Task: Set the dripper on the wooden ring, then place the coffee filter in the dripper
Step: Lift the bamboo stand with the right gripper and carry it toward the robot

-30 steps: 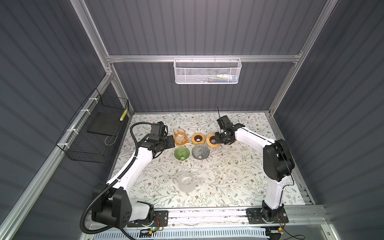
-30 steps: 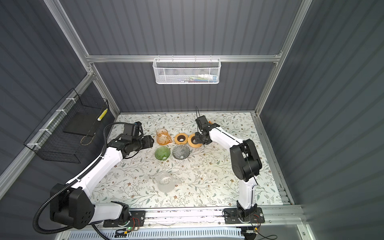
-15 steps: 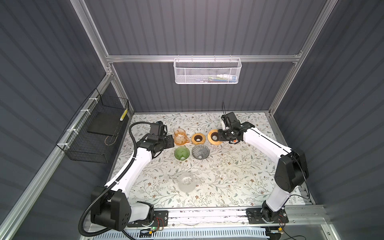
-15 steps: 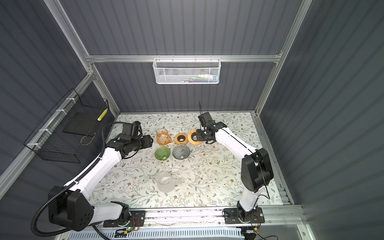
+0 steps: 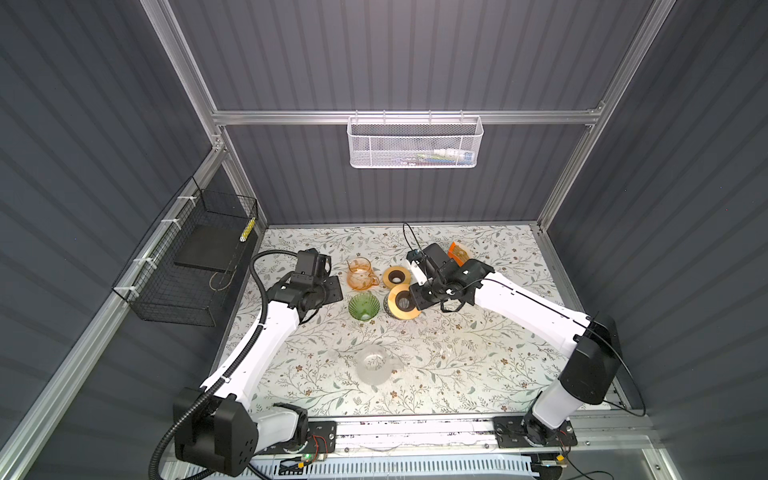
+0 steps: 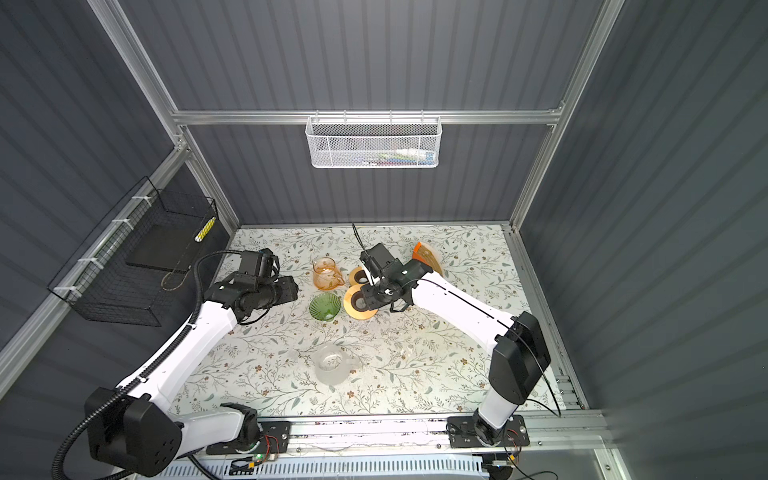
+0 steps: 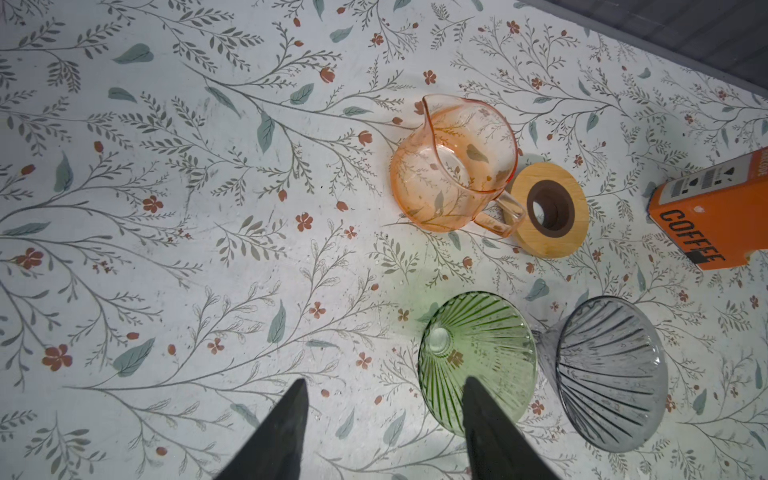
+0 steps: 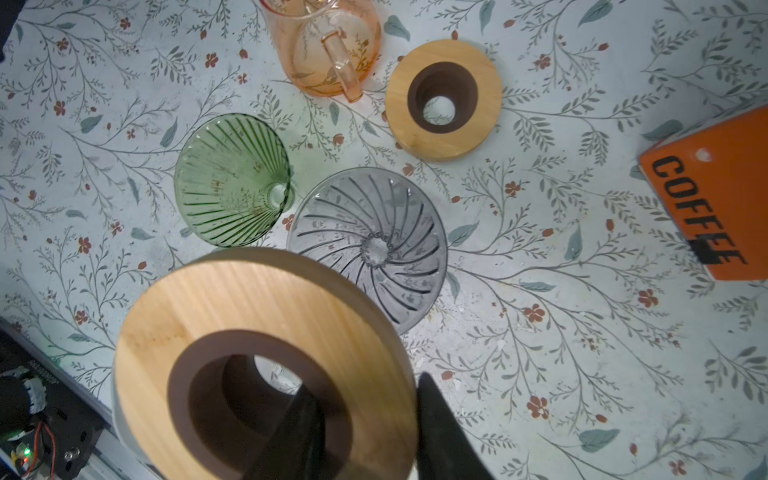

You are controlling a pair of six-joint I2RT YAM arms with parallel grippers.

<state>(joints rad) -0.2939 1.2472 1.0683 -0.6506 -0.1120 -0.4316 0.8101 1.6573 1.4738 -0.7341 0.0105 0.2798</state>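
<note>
My right gripper [image 8: 365, 381] is shut on a wooden ring [image 8: 257, 316], one finger through its dark hole and one outside its rim. It holds the ring tilted just above the grey glass dripper [image 8: 374, 232]. In both top views the ring [image 5: 403, 303] [image 6: 359, 304] covers most of that dripper. A green glass dripper [image 7: 478, 357] [image 5: 364, 306] stands upright next to the grey one. My left gripper [image 7: 385, 380] hovers open and empty beside the green dripper. Brown paper coffee filters show in the orange box.
A second wooden ring [image 8: 442, 99] and an orange glass pitcher [image 7: 453, 166] stand behind the drippers. An orange box marked COFFEE [image 8: 706, 187] lies at the back right. A clear glass pitcher [image 5: 374, 365] stands nearer the front edge. Wire baskets hang on the left and back walls.
My right gripper has lifted the wooden ring from beside the other ring and carried it forward and left over the grey dripper. The left arm has barely moved.
</note>
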